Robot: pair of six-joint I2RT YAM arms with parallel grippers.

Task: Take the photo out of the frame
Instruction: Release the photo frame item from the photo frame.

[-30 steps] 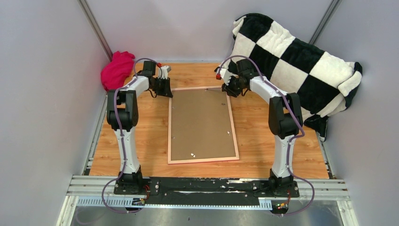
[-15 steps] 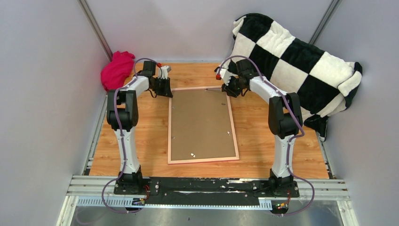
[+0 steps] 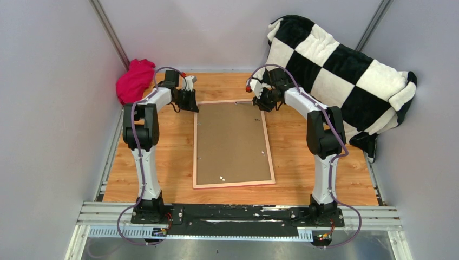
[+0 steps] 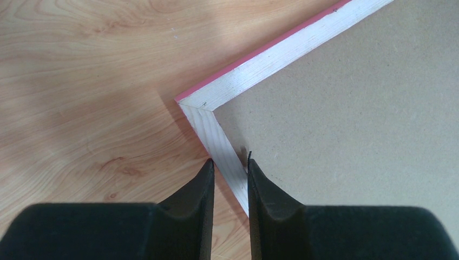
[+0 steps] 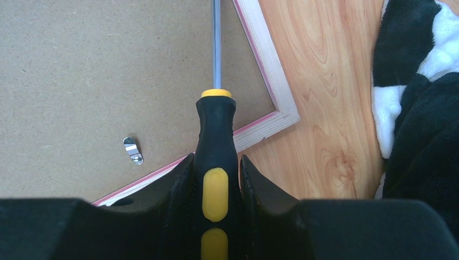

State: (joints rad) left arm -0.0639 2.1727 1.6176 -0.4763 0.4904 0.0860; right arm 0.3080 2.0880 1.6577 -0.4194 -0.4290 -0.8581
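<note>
Wood table point(image 3: 303, 179) carried one checkered blanket point(image 3: 335, 70), one pink-edged frame point(image 3: 233, 184) lying face down with one brown backing board point(image 3: 230, 141) still seated in it, and one magenta cloth point(image 3: 134, 80). The photo wasn't visible, so I'd judge it sat under that board, nothing out yet. Two grippers were working: left gripper point(image 4: 229, 165) looked pinched on the side rail at the far-left corner, right gripper point(image 5: 216, 158) clamped one black-and-yellow screwdriver point(image 5: 215, 141), shaft over the board. One metal tab point(image 5: 132, 150) showed just inside the far rail, other specks were too small to count, and tabs, board and photo all remained.
</note>
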